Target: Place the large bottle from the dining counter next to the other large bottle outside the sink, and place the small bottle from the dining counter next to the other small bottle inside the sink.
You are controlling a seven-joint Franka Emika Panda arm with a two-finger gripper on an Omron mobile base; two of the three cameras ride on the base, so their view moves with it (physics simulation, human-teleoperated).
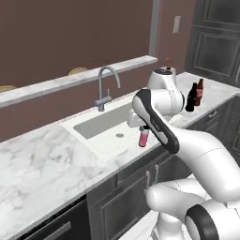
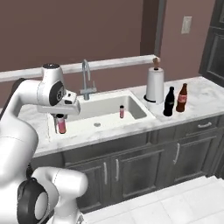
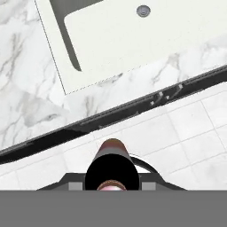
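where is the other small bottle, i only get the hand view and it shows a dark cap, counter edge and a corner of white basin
Observer: A second tiny pink-red bottle stands upright inside the white sink basin, right of its drain in the right base view.
Operator: is mine upright
Observer: Yes, the small pink-red bottle hangs cap up in the shut gripper, by the sink's front left corner.
Operator: large one done
Observer: The brown cola-style bottle stands beside the near-black bottle on the marbled counter right of the sink.
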